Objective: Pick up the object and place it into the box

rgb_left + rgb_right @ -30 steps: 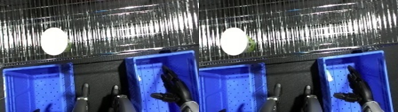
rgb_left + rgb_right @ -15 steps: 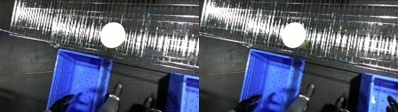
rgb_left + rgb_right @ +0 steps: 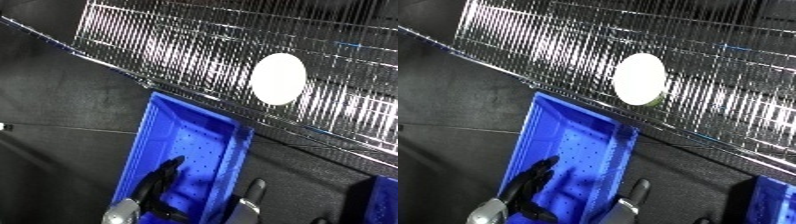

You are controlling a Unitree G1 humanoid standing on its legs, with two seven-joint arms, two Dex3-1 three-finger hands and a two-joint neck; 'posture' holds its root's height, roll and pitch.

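Note:
The object is a white oval disc (image 3: 278, 78) lying on a shiny wire rack (image 3: 169, 45); a sliver of green shows at its lower right edge in the right eye view. Below it stands a blue bin (image 3: 147, 137) with a dotted floor and nothing in it. My left hand (image 3: 160, 182) hovers over the bin's near end with its black fingers relaxed and holding nothing. A separate grey part with a dark tip points up just right of the bin's right wall. The disc is well above and to the right of the hand. My right hand does not show.
A corner of a second blue bin (image 3: 387, 199) peeks in at the lower right. The dark surface (image 3: 53, 105) stretches to the left of the first bin. The rack's front edge (image 3: 107, 67) runs diagonally just behind the bin.
The camera has swung left and tilted, so the left bin now fills the middle and the right bin with my right hand has slid out of view. The disc stays on the rack.

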